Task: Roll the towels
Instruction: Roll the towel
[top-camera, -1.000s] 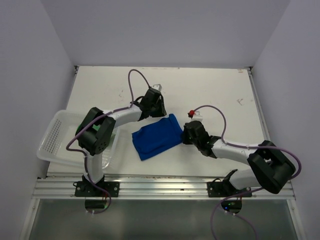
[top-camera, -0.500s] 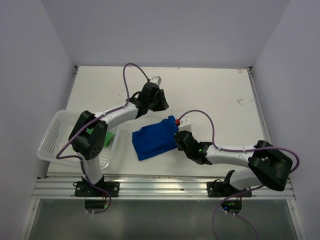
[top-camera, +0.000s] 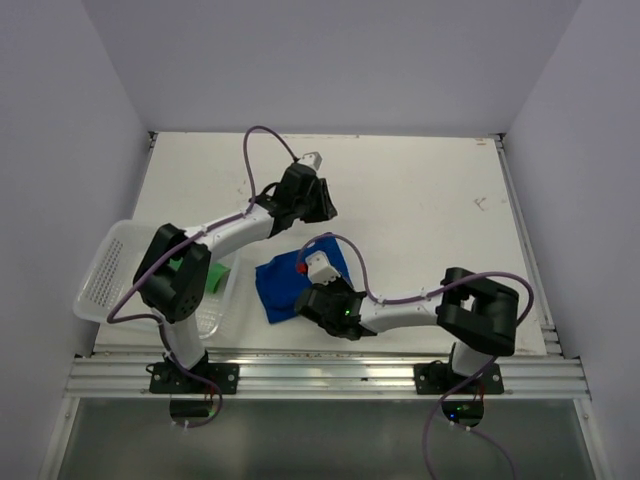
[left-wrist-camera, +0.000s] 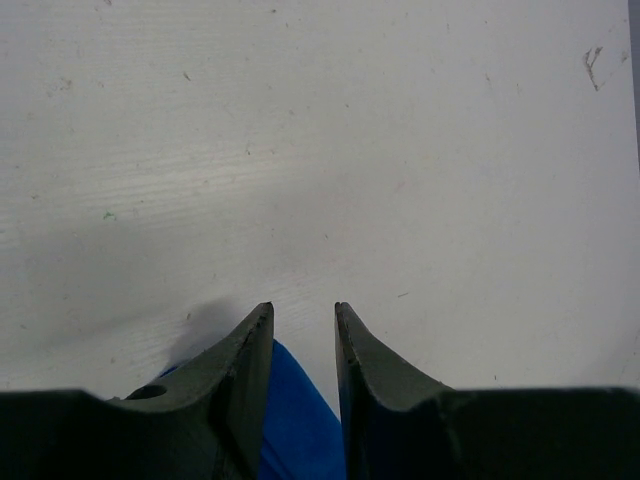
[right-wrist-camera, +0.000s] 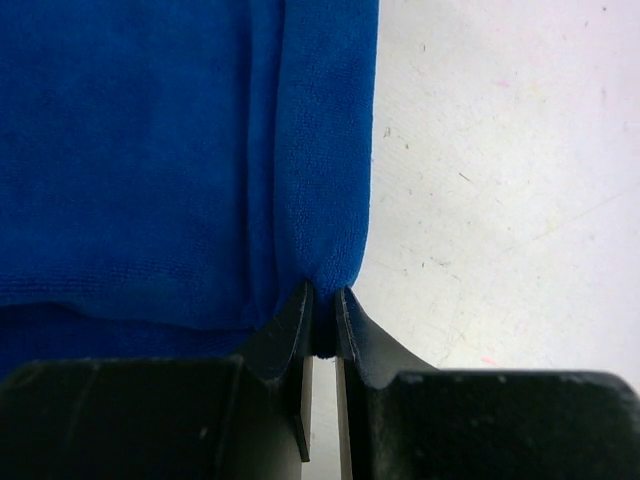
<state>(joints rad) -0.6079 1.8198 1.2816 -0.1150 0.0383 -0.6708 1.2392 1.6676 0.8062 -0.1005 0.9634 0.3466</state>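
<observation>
Blue towel (top-camera: 280, 292), toward the table's (top-camera: 430, 200) 6 o'clock, has its fold pinched in my right claw (right-wrist-camera: 322, 297), left claw (left-wrist-camera: 303, 312) half-open and empty at its 12; rolling seems underway, next needing that edge curled over.

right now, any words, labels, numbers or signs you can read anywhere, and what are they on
None: no readable text in any view.
Blue towel: plain cloth, no label showing.
Green towel: mostly hidden, nothing legible.
Basket: only perforations, no print.
Table: scuffs and specks, not writing.
White part on the right wrist: too small to tell if it carries any text.
</observation>
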